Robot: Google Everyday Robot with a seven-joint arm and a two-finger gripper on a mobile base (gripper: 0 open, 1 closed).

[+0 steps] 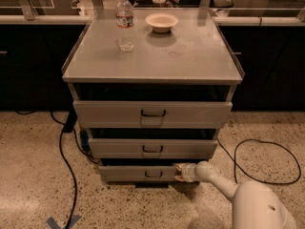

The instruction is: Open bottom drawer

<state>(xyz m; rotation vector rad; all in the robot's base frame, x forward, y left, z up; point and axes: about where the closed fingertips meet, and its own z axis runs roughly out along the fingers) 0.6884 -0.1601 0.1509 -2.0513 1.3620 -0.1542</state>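
Note:
The bottom drawer [138,174] is the slimmest grey front of three in the metal cabinet, with a small dark bracket handle [153,174] at its centre. It stands slightly out, with a dark gap above its front. My gripper [178,172] is at the right part of that front, to the right of the handle, on the end of my white arm [224,185] that reaches in from the lower right. Its fingers point left at the drawer's top edge.
Above are the middle drawer [152,148] and the tall top drawer [152,113]. A water bottle [124,22] and a bowl [162,22] stand on the cabinet top. Black cables [64,151] lie on the speckled floor at left and right [267,161].

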